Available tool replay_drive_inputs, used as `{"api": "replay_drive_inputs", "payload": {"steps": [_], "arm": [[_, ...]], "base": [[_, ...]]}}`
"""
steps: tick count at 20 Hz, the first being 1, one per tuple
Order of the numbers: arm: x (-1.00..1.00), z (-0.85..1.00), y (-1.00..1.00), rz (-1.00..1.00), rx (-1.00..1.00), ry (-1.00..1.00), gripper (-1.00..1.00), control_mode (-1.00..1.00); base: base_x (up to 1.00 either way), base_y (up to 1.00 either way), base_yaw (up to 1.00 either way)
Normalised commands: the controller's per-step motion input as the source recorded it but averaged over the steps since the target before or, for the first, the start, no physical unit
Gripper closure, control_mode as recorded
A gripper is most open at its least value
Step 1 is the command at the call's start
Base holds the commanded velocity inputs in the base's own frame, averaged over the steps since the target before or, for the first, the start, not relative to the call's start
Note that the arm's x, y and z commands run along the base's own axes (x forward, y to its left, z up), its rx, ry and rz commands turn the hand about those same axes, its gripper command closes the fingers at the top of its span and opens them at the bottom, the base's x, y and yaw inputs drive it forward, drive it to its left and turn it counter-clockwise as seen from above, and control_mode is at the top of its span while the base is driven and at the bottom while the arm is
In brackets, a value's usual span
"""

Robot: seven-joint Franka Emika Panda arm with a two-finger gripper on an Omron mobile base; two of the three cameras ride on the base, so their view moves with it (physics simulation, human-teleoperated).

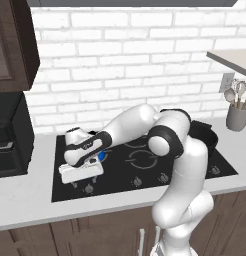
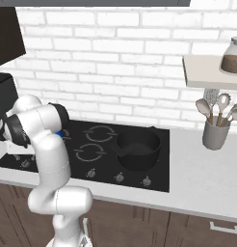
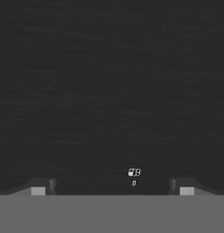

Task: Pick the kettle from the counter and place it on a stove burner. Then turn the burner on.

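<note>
A wide black pot (image 2: 138,147) sits on the right rear of the black glass cooktop (image 2: 154,181). A grey cylindrical utensil holder (image 2: 215,134) with spoons stands right of it. A glass jar (image 2: 233,56) rests on the pale wall shelf (image 2: 202,75). White brick backsplash (image 1: 120,55) behind.

A home kitchen is being shown: a black glass cooktop (image 2: 86,144), a white brick wall (image 2: 115,62) and a utensil holder (image 2: 215,134) are being seen.

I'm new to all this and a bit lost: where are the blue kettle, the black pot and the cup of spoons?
kettle (image 1: 101,156): left base view, a blue sliver of its body beside the arm.
black pot (image 2: 138,146): right base view, its front wall.
cup of spoons (image 2: 215,135): right base view, its grey side.
</note>
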Motion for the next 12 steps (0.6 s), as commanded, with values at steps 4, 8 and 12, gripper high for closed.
{"api": "replay_drive_inputs", "payload": {"steps": [4,8,12], "arm": [[-0.09,-0.07,-0.06,0.0,0.0,0.0,-1.0,-1.0],[-0.02,-0.04,-0.07,0.0,0.0,0.0,-1.0,-1.0],[-0.51,-0.09,-0.08,0.0,0.0,0.0,-1.0,-1.0]], "base": [[0.0,0.0,0.0],[0.0,0.0,0.0],[0.0,0.0,0.0]]}}
